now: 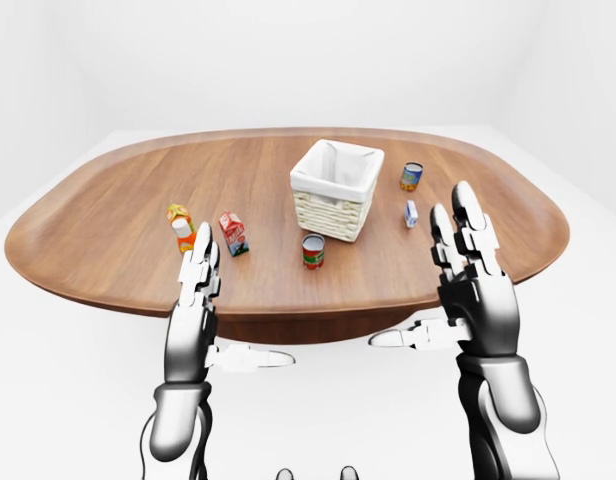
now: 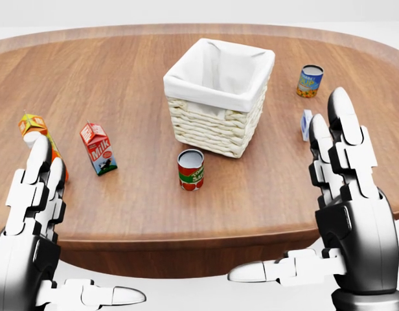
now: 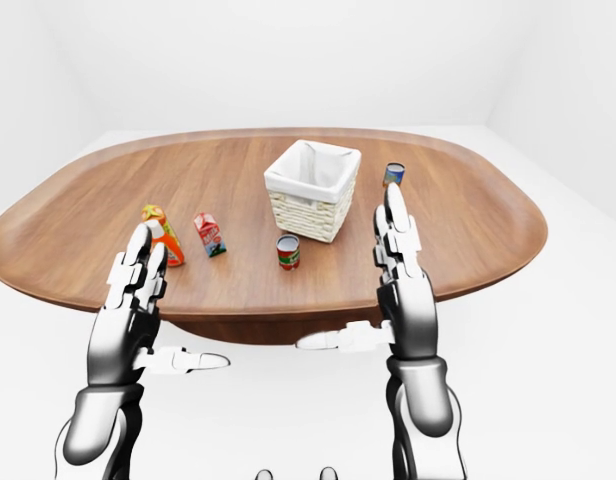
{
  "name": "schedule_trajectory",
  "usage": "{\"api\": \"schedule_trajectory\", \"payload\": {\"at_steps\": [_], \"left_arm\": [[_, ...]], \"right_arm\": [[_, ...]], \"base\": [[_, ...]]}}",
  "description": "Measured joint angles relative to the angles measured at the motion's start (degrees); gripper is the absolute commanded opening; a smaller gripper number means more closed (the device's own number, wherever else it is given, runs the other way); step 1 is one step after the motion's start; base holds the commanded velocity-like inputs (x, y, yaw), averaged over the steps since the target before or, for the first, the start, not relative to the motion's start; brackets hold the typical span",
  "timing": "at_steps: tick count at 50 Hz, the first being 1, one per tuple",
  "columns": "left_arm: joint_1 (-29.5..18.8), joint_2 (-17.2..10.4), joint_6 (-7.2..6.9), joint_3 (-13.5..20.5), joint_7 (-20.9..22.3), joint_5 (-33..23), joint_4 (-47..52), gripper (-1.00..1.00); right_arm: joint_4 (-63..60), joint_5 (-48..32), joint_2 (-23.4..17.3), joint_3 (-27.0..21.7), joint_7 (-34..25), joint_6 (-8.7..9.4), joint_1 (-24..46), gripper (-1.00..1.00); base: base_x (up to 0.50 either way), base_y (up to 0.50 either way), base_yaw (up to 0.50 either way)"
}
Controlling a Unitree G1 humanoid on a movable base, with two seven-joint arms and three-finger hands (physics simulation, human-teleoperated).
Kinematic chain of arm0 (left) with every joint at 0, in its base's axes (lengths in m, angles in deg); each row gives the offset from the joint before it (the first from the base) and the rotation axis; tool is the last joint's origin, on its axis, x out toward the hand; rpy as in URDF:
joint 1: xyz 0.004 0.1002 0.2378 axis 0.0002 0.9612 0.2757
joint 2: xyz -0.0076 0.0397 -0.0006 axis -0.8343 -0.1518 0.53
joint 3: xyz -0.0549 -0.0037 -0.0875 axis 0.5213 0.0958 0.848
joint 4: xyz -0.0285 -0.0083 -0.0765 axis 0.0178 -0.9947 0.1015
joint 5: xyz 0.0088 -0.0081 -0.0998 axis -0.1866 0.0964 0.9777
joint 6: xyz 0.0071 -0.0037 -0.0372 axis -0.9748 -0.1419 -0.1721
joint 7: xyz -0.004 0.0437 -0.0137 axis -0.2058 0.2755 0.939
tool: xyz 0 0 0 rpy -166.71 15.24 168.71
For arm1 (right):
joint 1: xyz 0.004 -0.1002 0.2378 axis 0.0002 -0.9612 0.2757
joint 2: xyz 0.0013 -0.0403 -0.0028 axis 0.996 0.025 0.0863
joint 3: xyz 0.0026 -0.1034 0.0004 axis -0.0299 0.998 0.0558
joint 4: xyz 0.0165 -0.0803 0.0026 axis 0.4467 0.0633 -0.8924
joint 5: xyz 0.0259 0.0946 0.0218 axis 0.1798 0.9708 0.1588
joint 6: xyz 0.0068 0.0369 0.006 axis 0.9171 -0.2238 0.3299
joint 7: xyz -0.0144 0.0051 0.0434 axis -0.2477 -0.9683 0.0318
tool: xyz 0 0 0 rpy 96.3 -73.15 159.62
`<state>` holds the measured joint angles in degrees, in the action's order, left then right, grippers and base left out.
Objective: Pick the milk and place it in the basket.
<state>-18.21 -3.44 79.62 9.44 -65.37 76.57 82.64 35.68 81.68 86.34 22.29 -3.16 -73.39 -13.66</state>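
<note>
Both hands empty, fingers straight and spread wide, thumbs out sideways; neither touches anything. Milk [image 2: 99, 148] stands upright on the table [image 2: 122, 78], just up and right of the left hand [image 2: 31, 220] fingertips in head view, apart from them; basket [image 2: 219, 97] is further right, between the two hands and above them. Risks, as I judge: ketchup bottle [image 2: 37, 146] and orange carton [image 2: 31, 123] sit right by the left fingertips, so a reach twd the milk could clip them; a push on the carton's top would tip it; soup can [image 2: 190, 169] lies near the carry path to the basket. Right hand [image 2: 348, 214] covers only an edge, in head view, of the small blue carton [image 2: 306, 123]; could knock it.
</note>
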Motion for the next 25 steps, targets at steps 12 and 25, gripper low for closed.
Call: {"api": "schedule_trajectory", "payload": {"at_steps": [12, 25], "left_arm": [[0.40, -0.04, 0.50, -0.35, -0.22, -0.53, 0.11, 1.00], [0.86, -0.14, 1.04, -1.03, -0.59, -1.22, 0.07, 1.00]], "right_arm": [[-0.97, 0.71, -0.07, 0.06, -0.20, 0.00, -0.19, 1.00], [-2.18, 0.88, -0.09, 0.43, -0.34, 0.00, -0.45, 1.00]], "base": [[0.11, 0.00, 0.00], [0.11, 0.00, 0.00]]}}
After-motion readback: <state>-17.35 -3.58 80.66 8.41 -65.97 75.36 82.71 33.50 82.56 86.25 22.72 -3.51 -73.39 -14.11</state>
